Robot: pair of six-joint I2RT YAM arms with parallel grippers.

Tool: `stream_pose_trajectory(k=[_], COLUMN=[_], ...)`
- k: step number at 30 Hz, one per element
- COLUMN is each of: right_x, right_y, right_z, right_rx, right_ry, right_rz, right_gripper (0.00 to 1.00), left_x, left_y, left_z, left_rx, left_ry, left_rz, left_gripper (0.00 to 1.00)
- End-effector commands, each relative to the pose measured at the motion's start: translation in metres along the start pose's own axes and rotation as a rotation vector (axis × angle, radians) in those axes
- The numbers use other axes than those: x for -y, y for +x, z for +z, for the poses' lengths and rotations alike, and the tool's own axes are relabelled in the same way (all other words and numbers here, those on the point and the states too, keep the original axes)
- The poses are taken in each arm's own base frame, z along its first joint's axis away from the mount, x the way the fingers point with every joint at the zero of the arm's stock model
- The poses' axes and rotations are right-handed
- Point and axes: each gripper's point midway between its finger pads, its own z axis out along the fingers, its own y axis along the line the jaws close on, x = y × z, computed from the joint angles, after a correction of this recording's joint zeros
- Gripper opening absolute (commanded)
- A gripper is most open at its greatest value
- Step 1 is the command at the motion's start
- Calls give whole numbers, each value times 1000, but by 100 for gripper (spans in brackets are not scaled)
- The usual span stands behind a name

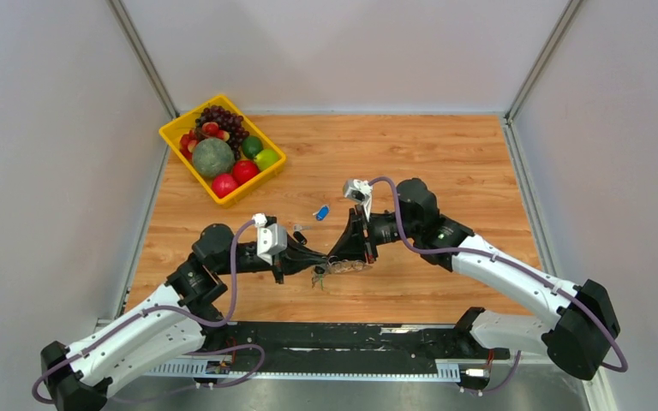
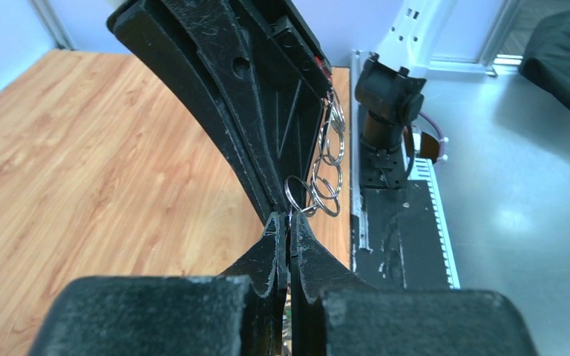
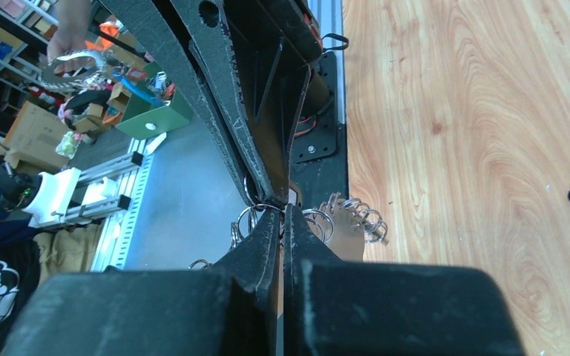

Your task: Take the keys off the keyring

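The left claw [image 2: 288, 220] and right claw [image 3: 282, 211] meet tip to tip above the surface [image 1: 445, 154], both pinched shut on the keyring [image 2: 297, 194].

Top external: you look down from above and behind the arm bases, well back, taking in the whole worktop [image 1: 445, 163]. Left wrist: you sight along the left fingers [image 2: 267, 256], very near, rightward along the worktop's near edge. Right wrist: you sight along the right fingers [image 3: 260, 248] from the opposite side. Both wrist views share the keyring [image 2: 319, 194] where the two pairs meet.
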Motion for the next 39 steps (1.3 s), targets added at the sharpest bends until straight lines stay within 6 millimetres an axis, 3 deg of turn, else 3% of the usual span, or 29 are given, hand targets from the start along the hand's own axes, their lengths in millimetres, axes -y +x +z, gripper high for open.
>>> stream_pose_trajectory(k=[1, 10, 21, 26, 34, 35, 36, 37, 38, 39], right_x=[1, 10, 36, 48, 46, 44, 40, 38, 36, 34], right_y=[-6, 5, 26, 17, 1, 0, -1, -2, -4, -5], right_z=[22, 34, 52, 38, -1, -3, -4, -6, -7, -9], right_rx=[37, -9, -71, -22, 69, 69, 69, 72, 75, 79], right_ry=[22, 68, 136, 226, 279, 268, 255, 248, 245, 240], right_rz=[-102, -116, -98, -101, -162, -178, -198, -216, -228, -239], right_gripper=[0, 0, 0, 0, 0, 0, 0, 0, 0, 0], left_x=[-12, -17, -18, -23, -57, -61, -61, -61, -60, -58], left_y=[-95, -112, -121, -126, -84, -67, -71, -52, -53, -38], left_z=[-3, -16, -12, -9, -20, -21, -23, -22, -22, -20], left_rx=[340, 545, 686, 664, 316, 237, 216, 126, 102, 33], left_ry=[-104, -169, -132, -154, -383, -401, -404, -397, -391, -367], left_rz=[186, 152, 153, 188, 189, 166, 173, 160, 159, 149], left_gripper=[0, 0, 0, 0, 0, 1, 3, 8, 11, 15])
